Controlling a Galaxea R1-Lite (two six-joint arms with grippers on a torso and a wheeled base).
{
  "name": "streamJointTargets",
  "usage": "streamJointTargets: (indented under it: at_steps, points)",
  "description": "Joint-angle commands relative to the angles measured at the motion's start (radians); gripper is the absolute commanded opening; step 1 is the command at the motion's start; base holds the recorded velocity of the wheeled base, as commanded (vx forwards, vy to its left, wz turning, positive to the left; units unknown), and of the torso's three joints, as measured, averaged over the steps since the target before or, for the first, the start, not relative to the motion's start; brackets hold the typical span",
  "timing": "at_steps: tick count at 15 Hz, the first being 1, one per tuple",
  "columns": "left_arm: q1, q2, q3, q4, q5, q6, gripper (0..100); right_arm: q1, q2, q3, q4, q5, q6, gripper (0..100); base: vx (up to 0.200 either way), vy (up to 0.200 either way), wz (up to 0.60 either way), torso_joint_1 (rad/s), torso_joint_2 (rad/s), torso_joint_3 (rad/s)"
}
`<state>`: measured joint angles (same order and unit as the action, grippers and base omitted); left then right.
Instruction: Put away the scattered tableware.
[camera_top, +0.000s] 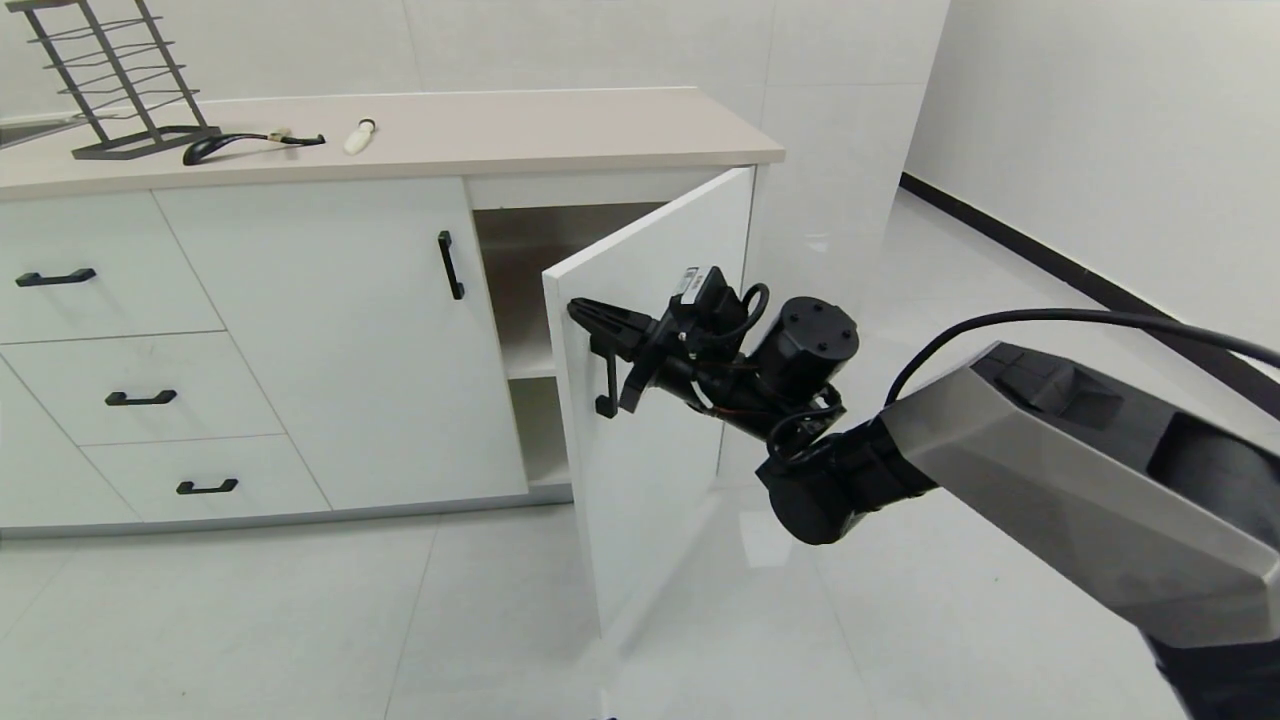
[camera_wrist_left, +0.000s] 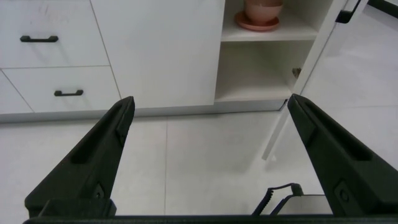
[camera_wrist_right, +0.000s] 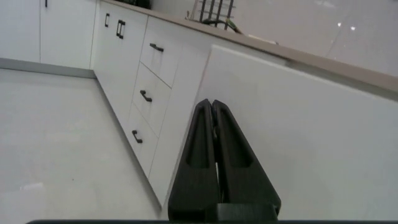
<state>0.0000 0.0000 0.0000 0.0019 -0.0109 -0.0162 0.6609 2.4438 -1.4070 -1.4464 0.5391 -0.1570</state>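
Ideally, the right gripper (camera_top: 580, 310), closed and empty by the white cabinet door's (camera_top: 655, 250) black bar handle (camera_top: 607, 380), needed a slow arc; the left gripper (camera_wrist_left: 211, 102) gaped, empty.

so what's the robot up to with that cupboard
The robot's right hand, fingers shut, is at the top of the black handle on the cupboard door, which stands partly open. Its left hand is open above the floor in front of the cupboard, holding nothing. Pink dishes sit on a shelf inside, and a black spoon lies on the counter.
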Motion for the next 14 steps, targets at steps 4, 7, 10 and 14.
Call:
streamJointTargets:
  at_steps: [4,7,10,14]
  points:
    - [0.0,0.0,0.0,0.0,0.0,-0.001,100,0.006,0.093,-0.142,0.0,-0.004,0.001,0,0.0,0.0,0.0,0.0,0.0,0.0]
    - [0.0,0.0,0.0,0.0,0.0,-0.001,100,0.006,0.08,-0.136,0.0,-0.002,0.016,0,0.0,0.0,0.0,0.0,0.0,0.0]
    - [0.0,0.0,0.0,0.0,0.0,-0.002,100,0.008,-0.003,-0.049,-0.006,0.004,0.024,0,0.0,0.0,0.0,0.0,0.0,0.0]
    - [0.0,0.0,0.0,0.0,0.002,-0.002,100,0.02,-0.204,0.221,-0.016,0.013,0.01,0,0.0,0.0,0.0,0.0,0.0,0.0]
